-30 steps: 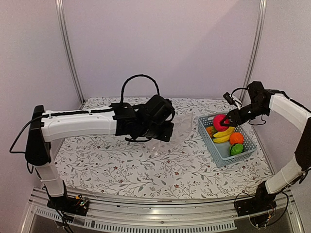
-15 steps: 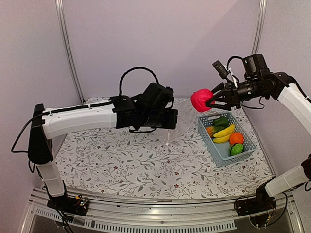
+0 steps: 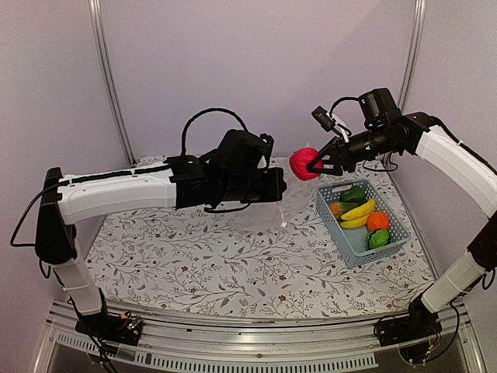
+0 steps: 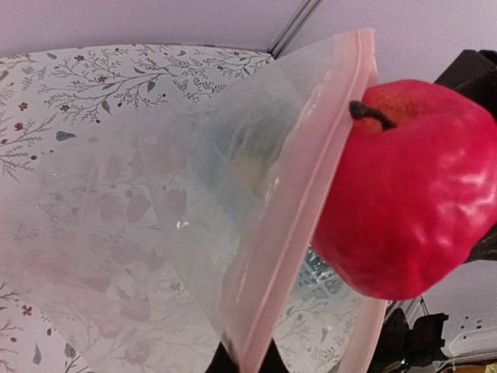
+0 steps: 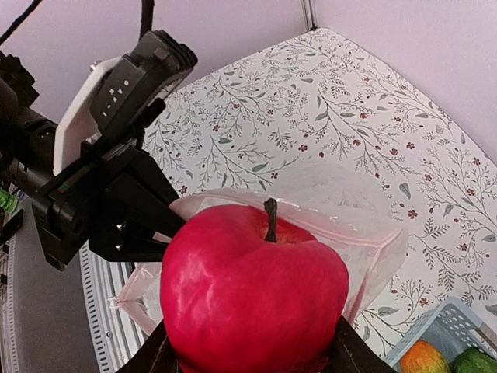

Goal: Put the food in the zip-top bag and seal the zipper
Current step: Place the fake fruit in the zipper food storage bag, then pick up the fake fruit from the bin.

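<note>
Since a second ago, the right gripper [image 3: 316,162] is lifting the red-pink fruit [image 3: 304,163] clear of the basket [image 3: 353,242] and carrying it across to the zip-top bag [image 3: 260,217]. Its fingers are pinching the fruit on both sides. The left gripper [image 3: 277,189] is clamping the bag's edge by the zipper [image 4: 303,202] and holding the bag up off the table [image 3: 194,264], its mouth gaping toward the fruit. The fruit is sitting right at the pink strip; whether it is past the lip, I cannot tell. The banana [image 3: 359,211] and orange [image 3: 378,221] are waiting in the basket. The first insertion looks to be starting.
</note>
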Robot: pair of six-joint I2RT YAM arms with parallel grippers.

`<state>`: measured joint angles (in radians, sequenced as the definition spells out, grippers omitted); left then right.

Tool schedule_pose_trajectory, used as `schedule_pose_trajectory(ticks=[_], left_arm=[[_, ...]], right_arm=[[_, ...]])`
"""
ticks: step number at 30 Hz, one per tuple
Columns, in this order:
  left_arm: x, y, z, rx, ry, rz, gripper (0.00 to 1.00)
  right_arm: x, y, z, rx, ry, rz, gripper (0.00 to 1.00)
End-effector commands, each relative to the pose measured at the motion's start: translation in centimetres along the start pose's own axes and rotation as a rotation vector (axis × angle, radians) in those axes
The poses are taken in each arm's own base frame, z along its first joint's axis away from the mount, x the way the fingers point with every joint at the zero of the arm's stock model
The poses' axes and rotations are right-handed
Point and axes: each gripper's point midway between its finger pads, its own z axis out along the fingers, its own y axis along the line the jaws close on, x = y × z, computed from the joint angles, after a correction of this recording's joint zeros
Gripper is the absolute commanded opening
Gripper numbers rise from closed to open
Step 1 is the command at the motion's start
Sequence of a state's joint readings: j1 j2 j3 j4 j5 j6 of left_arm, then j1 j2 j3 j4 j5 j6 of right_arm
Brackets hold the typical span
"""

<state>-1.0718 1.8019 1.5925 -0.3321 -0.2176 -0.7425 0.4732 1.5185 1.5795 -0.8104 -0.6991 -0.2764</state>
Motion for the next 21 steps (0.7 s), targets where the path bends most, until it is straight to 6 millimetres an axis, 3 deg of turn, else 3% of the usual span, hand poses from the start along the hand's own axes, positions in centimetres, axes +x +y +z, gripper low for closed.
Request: schedule_pose_trajectory(ticks=[1, 6, 7, 12, 16, 19, 21], left_arm=[[-2.8, -0.7, -2.1, 0.084, -0.096, -0.092, 0.0], [-2.9, -0.6, -1.7, 0.119, -0.092, -0.126, 0.0], [-2.9, -0.5, -1.5, 0.119, -0.087, -0.13, 0.0], [-2.6, 0.1, -1.3, 0.105, -0.078, -0.14, 0.0], [-2.7, 1.2, -1.6, 0.071, -0.071, -0.132, 0.0], [-3.1, 3.0, -2.5, -0.016, -0.047, -0.116, 0.0], [-3.3, 4.9, -3.2, -0.127, -0.038, -0.042, 0.0]], right_arm=[[0.9, -1.0, 1.1, 0.1, 0.057, -0.024, 0.55], [1.4, -0.4, 1.8, 0.145, 0.095, -0.086, 0.84], [1.4, -0.3, 1.7, 0.146, 0.095, -0.084, 0.86], [-0.1, -0.1, 0.4, 0.174, 0.064, -0.103, 0.88], [-1.8, 0.2, -1.9, 0.205, 0.014, -0.123, 0.88], [-2.3, -1.5, -4.5, 0.272, -0.021, -0.101, 0.88], [-1.6, -3.6, -6.2, 0.322, -0.029, -0.058, 0.87]])
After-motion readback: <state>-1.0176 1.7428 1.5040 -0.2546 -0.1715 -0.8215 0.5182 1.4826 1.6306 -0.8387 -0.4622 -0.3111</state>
